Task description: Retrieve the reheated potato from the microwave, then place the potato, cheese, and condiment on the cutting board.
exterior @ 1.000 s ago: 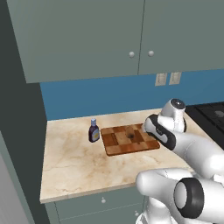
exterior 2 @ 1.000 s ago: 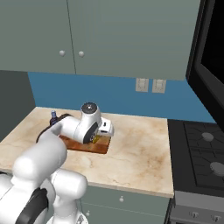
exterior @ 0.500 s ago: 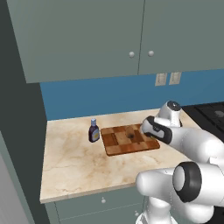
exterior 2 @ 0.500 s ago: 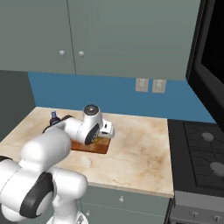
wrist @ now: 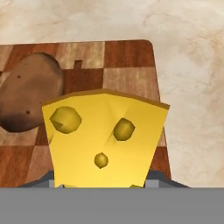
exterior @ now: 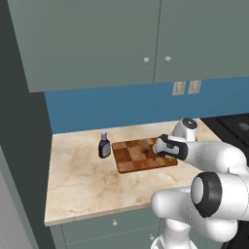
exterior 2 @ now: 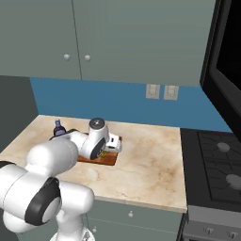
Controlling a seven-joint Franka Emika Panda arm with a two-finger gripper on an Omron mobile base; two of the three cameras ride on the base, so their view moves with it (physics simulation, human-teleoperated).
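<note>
- Holding the cheese (wrist: pixel 105 140) low over the cutting board (wrist: pixel 127 61), gripper (exterior: pixel 164 148) pinching it at the wedge's base, centre-bottom of the hand view
- Arm has swung leftward in the left base view since a second ago, now over the board's right end
- Potato (wrist: pixel 28 92) already lies on the board, upper left of the hand view
- Condiment (exterior: pixel 104 145) stands on the counter just left of the board, not yet moved
- Cheese looks ready for release
</note>
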